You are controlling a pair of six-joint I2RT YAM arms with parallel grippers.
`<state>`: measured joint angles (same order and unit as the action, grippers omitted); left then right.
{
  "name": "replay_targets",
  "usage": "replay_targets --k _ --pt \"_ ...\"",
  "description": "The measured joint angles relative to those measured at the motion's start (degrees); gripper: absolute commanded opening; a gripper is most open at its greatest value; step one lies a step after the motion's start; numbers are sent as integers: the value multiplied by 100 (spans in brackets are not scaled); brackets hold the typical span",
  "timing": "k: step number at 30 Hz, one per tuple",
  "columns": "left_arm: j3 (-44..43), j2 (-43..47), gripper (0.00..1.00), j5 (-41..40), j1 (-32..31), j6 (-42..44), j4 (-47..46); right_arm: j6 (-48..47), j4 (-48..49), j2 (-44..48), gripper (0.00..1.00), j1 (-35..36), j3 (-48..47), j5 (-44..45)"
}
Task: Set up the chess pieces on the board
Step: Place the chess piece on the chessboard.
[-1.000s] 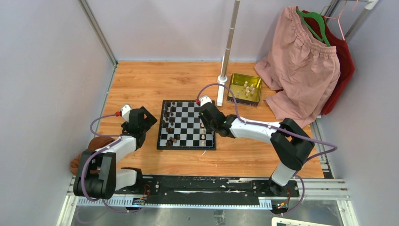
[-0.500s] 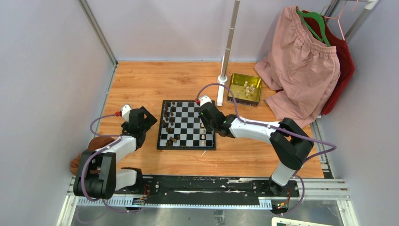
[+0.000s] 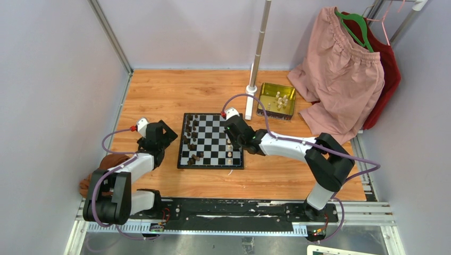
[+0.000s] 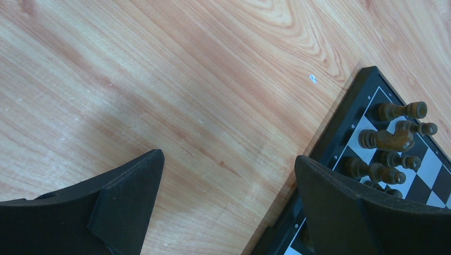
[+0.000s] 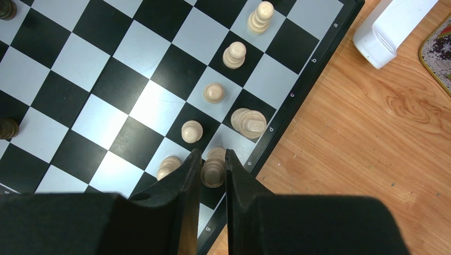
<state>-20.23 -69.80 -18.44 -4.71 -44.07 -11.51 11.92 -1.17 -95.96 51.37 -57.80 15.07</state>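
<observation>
Right pincer (image 5: 211, 169) is pinching a cream piece (image 5: 215, 159) upright at the 3 o'clock edge of the board (image 3: 211, 140), in line with the other cream ones. Left pincer (image 4: 228, 159) is spread wide and empty over bare table (image 4: 159, 79) at the board's 9 o'clock, near the dark pieces (image 4: 391, 139). Spare cream pieces (image 3: 280, 99) sit in the gold tin (image 3: 268, 89) at 1 o'clock. The pieces look light, stiff, smooth and tippy: grip mid-body, squarely.
</observation>
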Motion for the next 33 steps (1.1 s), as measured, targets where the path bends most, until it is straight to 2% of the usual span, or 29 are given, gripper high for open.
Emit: replay_targets --k 33 --pt "0 0 100 0 0 0 2 -2 79 0 0 0 0 83"
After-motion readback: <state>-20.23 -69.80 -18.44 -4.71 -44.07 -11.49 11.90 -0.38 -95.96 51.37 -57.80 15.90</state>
